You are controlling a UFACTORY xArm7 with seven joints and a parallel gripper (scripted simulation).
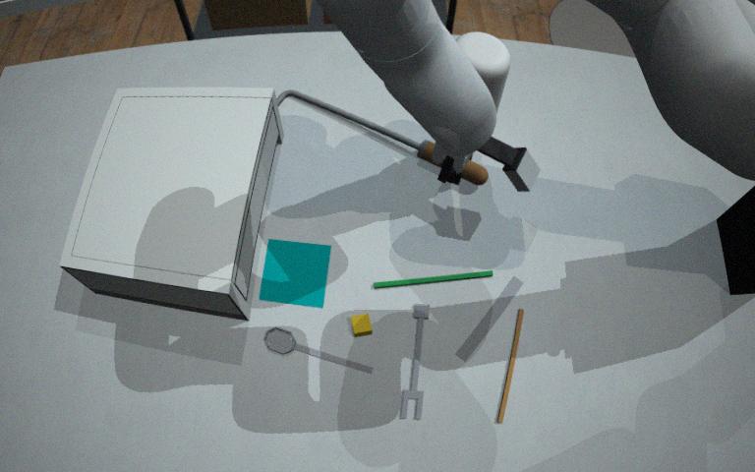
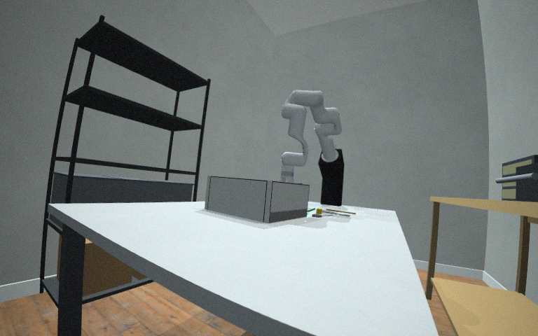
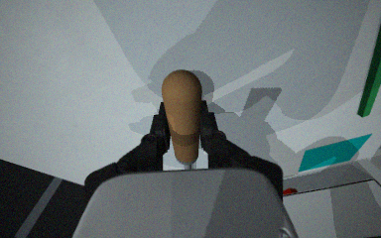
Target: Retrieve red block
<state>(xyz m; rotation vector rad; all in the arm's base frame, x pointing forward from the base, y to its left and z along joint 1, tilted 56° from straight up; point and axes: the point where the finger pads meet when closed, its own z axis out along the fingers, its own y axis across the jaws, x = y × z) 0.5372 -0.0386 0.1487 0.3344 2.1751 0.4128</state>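
Hand (image 1: 457, 168) clamped on hook tool's wooden handle (image 1: 453, 162); red block (image 3: 290, 190) under cabinet (image 1: 166, 183), teal square (image 1: 295, 272) unfilled.

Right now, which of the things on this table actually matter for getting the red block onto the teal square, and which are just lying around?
Part of the job:
- hook tool, wooden handle clamped in the gripper
- cabinet
- red block, only a sliver visible under the cabinet
- teal square

Just lying about:
- green stick
- yellow cube
- wooden stick
- grey forked tool
- grey octagon-headed tool
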